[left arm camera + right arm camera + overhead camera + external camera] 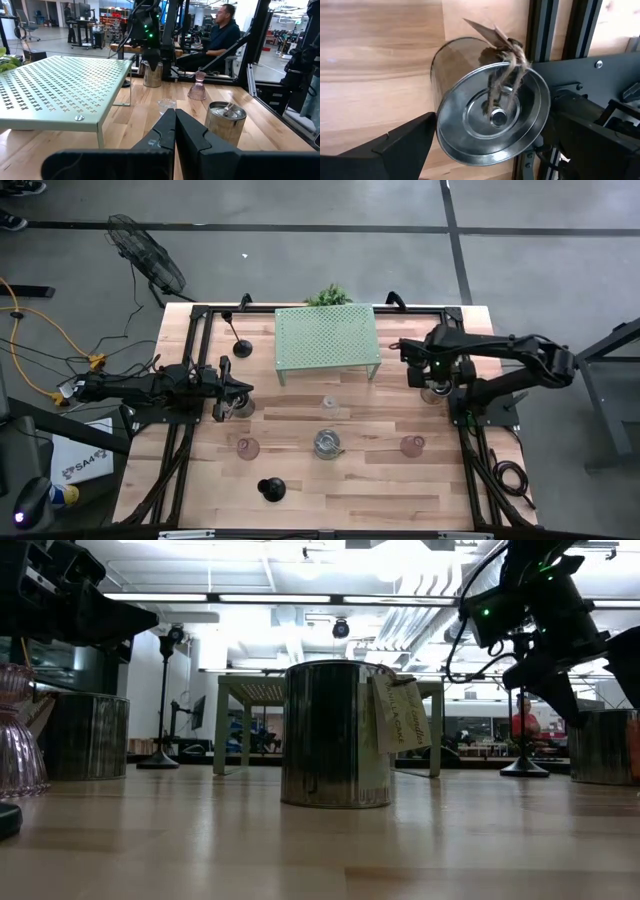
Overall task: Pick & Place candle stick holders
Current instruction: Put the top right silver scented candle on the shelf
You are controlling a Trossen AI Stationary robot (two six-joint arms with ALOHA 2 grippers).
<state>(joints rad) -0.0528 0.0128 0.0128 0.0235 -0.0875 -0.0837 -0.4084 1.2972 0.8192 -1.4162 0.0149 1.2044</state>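
Right end effector (490,145): fingers spread wide on either side of a shiny silver cup (487,107) with a twine-tied tag, directly beneath it at the table (350,500) edge; whether the fingers touch the cup cannot be told. Left end effector (175,130): fingers pressed together, holding nothing. Just ahead of it stands a second silver cup (226,120), farther on a pink glass holder (197,87). The green perforated rack (55,90) stands beside it.

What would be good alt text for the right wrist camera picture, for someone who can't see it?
Looking down on a shiny silver cup with a twine-tied paper tag, standing on a pale wooden table beside a black frame rail. The right hand is open, with one dark finger on each side of the cup.
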